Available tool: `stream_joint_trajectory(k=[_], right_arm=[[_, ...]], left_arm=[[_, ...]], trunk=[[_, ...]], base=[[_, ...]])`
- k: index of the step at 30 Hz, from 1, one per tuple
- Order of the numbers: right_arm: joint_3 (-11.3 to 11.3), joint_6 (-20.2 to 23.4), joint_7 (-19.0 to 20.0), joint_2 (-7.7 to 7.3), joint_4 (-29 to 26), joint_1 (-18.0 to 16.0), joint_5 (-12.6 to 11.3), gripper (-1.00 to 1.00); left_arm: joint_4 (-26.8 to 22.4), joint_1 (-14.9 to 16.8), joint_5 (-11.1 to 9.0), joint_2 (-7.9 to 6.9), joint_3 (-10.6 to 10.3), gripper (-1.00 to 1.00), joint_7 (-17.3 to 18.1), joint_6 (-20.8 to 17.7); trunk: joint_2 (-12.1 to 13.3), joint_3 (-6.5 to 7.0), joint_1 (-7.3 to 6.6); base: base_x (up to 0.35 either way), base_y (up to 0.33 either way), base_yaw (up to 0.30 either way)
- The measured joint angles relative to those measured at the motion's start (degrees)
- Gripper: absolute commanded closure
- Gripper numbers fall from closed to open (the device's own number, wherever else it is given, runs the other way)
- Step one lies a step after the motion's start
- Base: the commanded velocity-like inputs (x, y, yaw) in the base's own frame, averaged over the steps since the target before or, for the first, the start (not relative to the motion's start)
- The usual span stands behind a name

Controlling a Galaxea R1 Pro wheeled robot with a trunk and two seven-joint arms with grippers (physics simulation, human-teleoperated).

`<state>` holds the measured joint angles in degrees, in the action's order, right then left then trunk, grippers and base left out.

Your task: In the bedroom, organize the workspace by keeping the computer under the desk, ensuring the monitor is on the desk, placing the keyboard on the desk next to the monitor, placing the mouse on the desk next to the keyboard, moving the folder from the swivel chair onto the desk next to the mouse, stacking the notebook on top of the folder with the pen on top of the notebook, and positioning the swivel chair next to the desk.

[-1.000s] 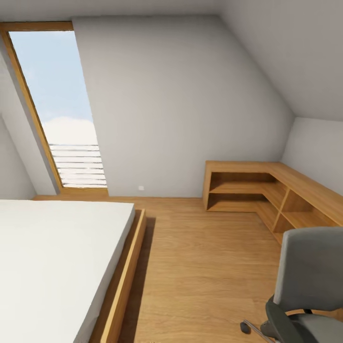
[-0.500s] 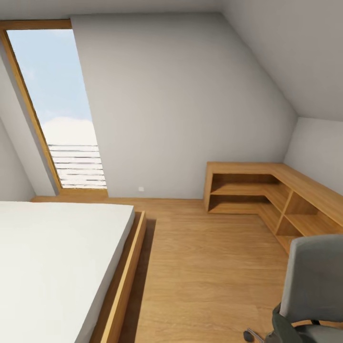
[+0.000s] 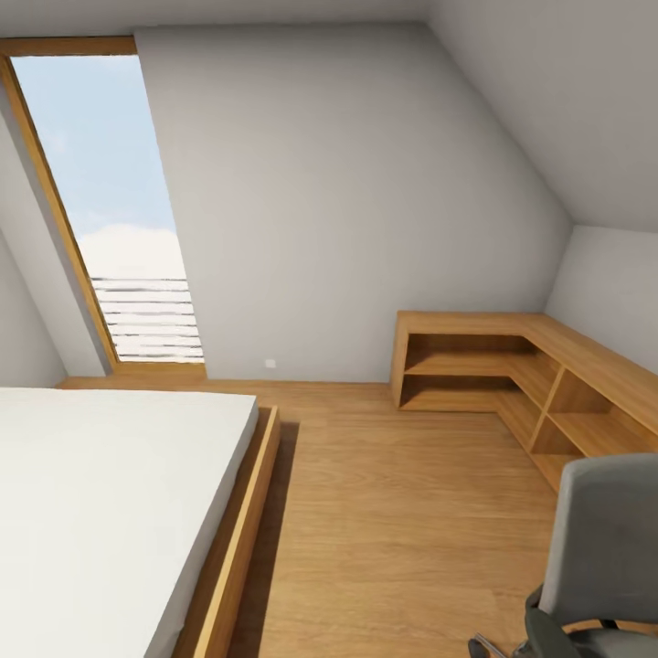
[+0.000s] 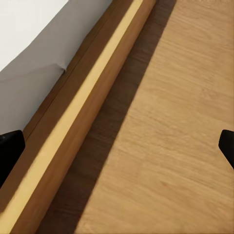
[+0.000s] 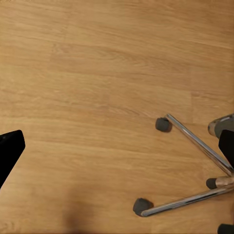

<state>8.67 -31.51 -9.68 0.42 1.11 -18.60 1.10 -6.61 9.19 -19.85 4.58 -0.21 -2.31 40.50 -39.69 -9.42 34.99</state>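
Observation:
The grey swivel chair (image 3: 608,539) stands at the lower right of the head view, its tall back turned to me and a black armrest (image 3: 548,631) at the picture's bottom edge. In the right wrist view its chrome star base (image 5: 195,141) with black castors (image 5: 163,124) rests on the wooden floor. My right gripper (image 5: 117,148) hangs open above the floor beside that base, holding nothing. My left gripper (image 4: 117,148) is open too, over the floor next to the bed's wooden frame (image 4: 83,112).
A low bed (image 3: 100,493) with a white mattress fills the left side. A tall slanted window (image 3: 110,201) is at the back left. An L-shaped light-wood shelf unit (image 3: 512,366) runs along the right wall. Wooden floor (image 3: 393,512) lies between bed and chair.
The whole head view has shifted a little, so the camera moved. The chair now sits lower and further right in the picture, and the shelf unit shows more fully.

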Motion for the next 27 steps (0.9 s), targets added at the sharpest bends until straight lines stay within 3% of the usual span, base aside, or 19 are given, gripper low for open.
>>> stream_joint_trajectory(k=[27], right_arm=[[0.0, 0.0, 0.0, 0.0, 0.0, 0.0, 0.0, -1.0]], left_arm=[[0.0, 0.0, 0.0, 0.04, 0.0, -1.0, 0.0, -0.1]], trunk=[[0.0, 0.0, -0.03]], base=[[0.289, 0.0, 0.0]])
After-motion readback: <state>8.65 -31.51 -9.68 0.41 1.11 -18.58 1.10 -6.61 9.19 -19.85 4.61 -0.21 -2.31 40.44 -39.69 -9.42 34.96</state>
